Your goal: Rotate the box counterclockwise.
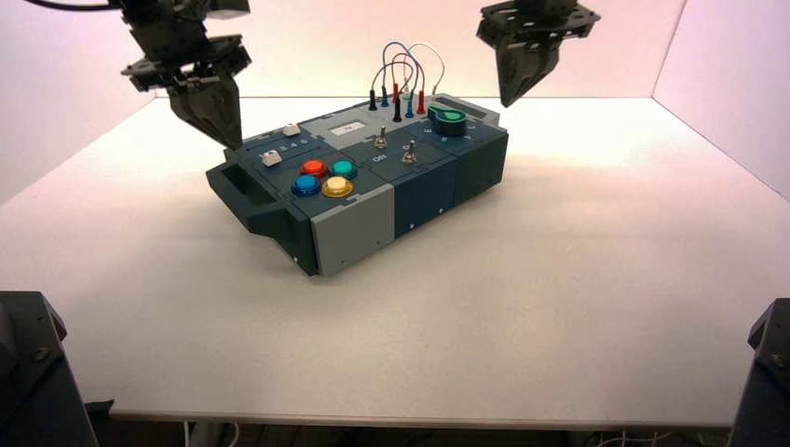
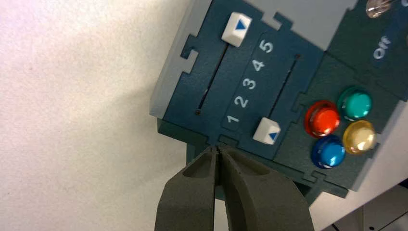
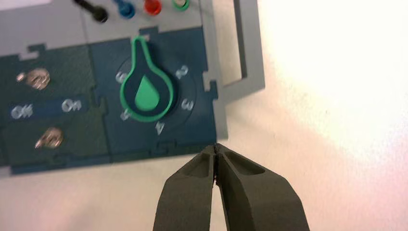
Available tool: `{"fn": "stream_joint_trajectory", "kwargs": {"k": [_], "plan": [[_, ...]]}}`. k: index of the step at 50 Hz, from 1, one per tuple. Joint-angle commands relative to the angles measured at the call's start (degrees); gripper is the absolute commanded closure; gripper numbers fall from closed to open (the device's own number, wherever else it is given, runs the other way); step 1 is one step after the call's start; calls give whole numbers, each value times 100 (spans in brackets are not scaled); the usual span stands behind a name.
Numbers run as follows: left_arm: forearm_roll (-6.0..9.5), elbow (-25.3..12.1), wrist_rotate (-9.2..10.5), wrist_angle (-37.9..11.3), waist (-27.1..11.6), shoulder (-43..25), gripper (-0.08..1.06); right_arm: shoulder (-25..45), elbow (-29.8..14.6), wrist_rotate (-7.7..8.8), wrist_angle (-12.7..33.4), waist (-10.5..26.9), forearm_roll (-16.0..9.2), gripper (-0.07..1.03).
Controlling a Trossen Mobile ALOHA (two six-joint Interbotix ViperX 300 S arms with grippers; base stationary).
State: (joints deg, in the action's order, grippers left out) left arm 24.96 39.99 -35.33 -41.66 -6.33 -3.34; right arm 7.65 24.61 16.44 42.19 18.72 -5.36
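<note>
The box (image 1: pixel 373 209), long, dark teal and grey, lies slanted on the white table, its handle end toward the front left. My left gripper (image 1: pixel 226 140) hangs shut over the box's back-left corner, by the sliders (image 2: pixel 266 131); in the left wrist view its tips (image 2: pixel 217 149) sit just above the box's edge beside the slider scale. The four round buttons (image 2: pixel 341 126) lie just past the sliders. My right gripper (image 1: pixel 510 99) hovers shut above the box's far right end; in the right wrist view its tips (image 3: pixel 215 147) are next to the panel with the green knob (image 3: pixel 146 91).
Looped plug wires (image 1: pixel 402 70) rise from the box's back edge. Two toggle switches (image 1: pixel 395 147) stand mid-panel. White walls close the table at the back and both sides. Dark arm bases (image 1: pixel 37 372) sit at the front corners.
</note>
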Motion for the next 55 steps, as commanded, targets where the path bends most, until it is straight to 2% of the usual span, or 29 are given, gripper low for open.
{"fn": "stream_joint_trajectory", "kwargs": {"k": [1, 10, 17, 26, 33, 39, 55], "plan": [[9, -26, 0, -35, 0, 352, 101, -527, 97, 0, 35, 44, -35, 99], [18, -18, 0, -237, 0, 554, 101, -1037, 396, 35, 176, 114, -105, 98], [18, 0, -9, -193, -18, 773, 101, -1301, 615, 35, 220, 229, -114, 98], [97, 185, -9, 448, -26, 1248, 101, -1617, 967, 9, -35, 343, -176, 98], [105, 369, -9, 967, -18, 1635, 101, -1960, 1274, -44, -422, 334, -281, 98], [105, 466, -9, 1336, -18, 1916, 101, -2320, 1547, -202, -835, 325, -343, 98], [149, 703, 35, 2171, -18, 2065, 101, -3164, 2180, -932, -1881, 229, -343, 98]]}}
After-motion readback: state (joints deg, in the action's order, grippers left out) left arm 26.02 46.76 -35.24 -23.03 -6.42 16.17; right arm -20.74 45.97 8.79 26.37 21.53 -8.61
